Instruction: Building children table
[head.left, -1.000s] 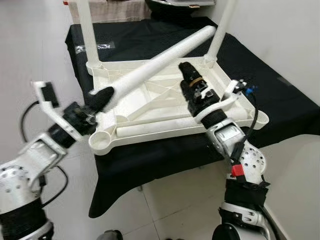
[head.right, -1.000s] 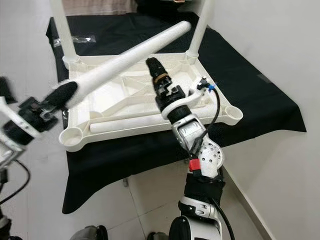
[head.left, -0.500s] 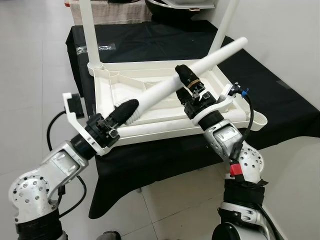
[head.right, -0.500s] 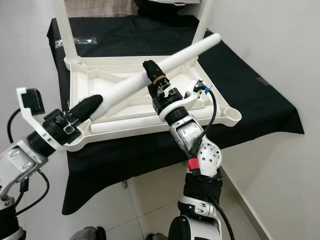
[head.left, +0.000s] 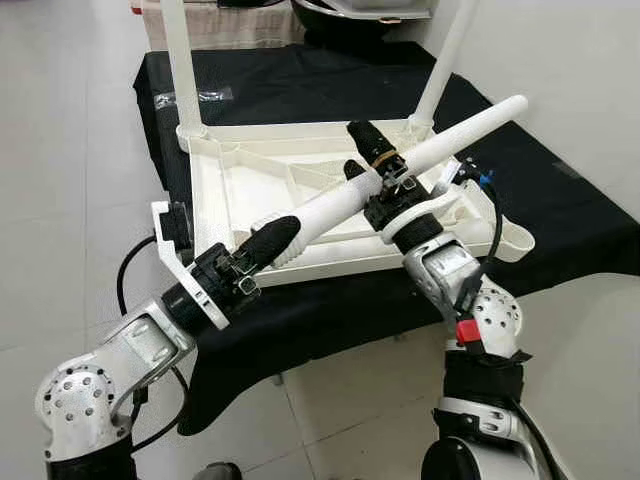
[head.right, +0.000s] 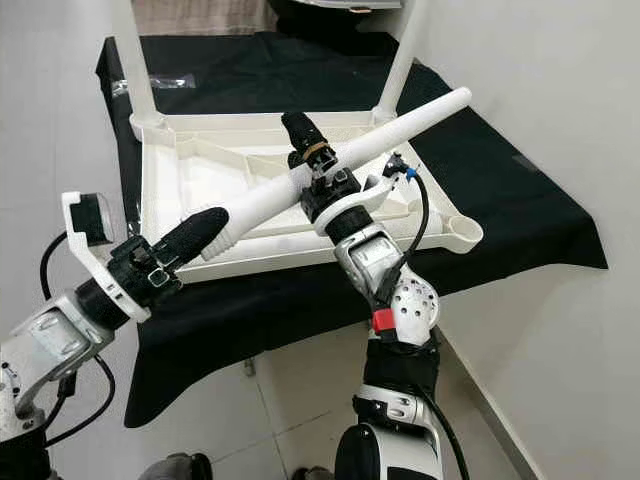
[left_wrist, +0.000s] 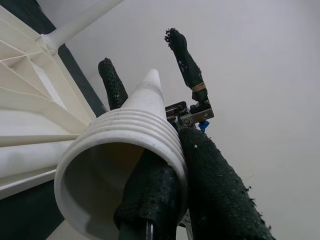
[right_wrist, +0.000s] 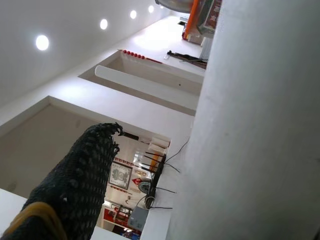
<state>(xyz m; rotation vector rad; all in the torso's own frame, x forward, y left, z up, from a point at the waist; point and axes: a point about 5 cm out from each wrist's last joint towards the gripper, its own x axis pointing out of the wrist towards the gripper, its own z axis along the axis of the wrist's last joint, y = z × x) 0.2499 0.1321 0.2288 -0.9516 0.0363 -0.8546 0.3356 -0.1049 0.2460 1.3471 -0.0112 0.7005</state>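
A white plastic tabletop (head.left: 240, 180) lies upside down on a black-draped table. Two white legs (head.left: 178, 60) (head.left: 447, 55) stand upright in its far corners. A third white leg (head.left: 450, 140) hangs slanted above the tabletop, held by my left gripper. My left gripper (head.left: 268, 243) is shut on its ribbed open end, one finger inside the tube (left_wrist: 145, 200) and one outside. My right gripper (head.left: 366, 160) is open around the leg near its middle, with one finger on each side. Another leg (head.right: 285, 238) lies inside the tabletop along the near rim.
An open corner socket (head.left: 515, 243) sits at the tabletop's near right. The black cloth (head.left: 560, 210) hangs over the table edges. A white wall rises close on the right, and pale tiled floor (head.left: 70, 200) spreads to the left and in front.
My left gripper has carried the leg's ribbed end rightward toward the near rim, and the far tip has swung right. My right gripper, earlier under the leg, now has fingers around it.
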